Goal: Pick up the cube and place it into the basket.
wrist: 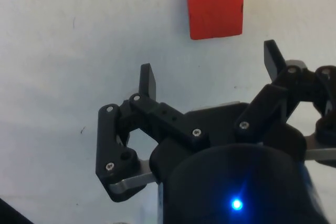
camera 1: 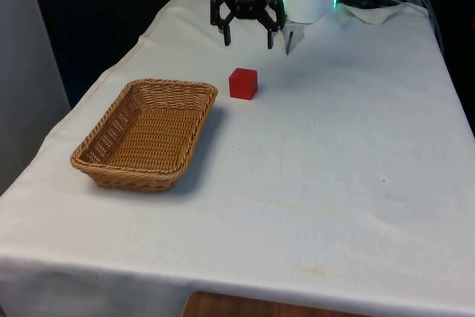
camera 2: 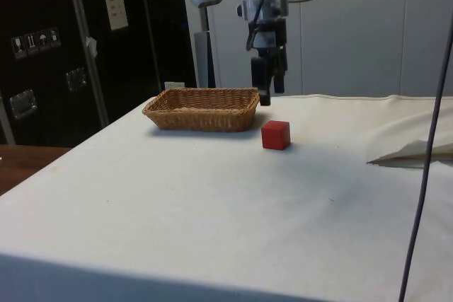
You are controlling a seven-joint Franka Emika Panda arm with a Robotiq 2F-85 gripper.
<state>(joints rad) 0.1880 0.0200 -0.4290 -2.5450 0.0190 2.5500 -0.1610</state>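
Table [camera 1: 312, 183]: 1 white cloth covers it, with a few faint stains on the near part, in front of the task's things.
Basket [camera 1: 145, 133]: 1 shallow woven wicker tray, rectangular and open-topped, nothing inside it. It sits toward the front view's left, nearer the camera than the cube.
Cube [camera 1: 243, 83]: 1 small red block resting flat on the cloth, just beside the basket's far corner but not touching it. In the side view [camera 2: 275, 134] it stands apart from the basket [camera 2: 203, 108], with bare cloth between them.
Cube handling: judging by its sharp edges and flat faces, it looks rigid and light, likely wood or plastic, and not fragile. The smooth faces could slip under a weak pinch, so 2 opposite vertical faces, taken at mid-height, look like the best hold.
Gripper [camera 1: 248, 38]: it hangs above the cloth just beyond the cube, holding nothing. Its 2 fingers are spread wide, with a gap clearly broader than the cube. In the wrist view [wrist: 210, 69] the cube [wrist: 215, 4] lies ahead of the fingertips, not between them.
Stage: judged as the approach; the grasp is not yet made.
Next move: probably a short shift over the cube, then a descent to straddle it.
Far end: crumpled cloth [camera 1: 378, 11] lies near the table's far corner.
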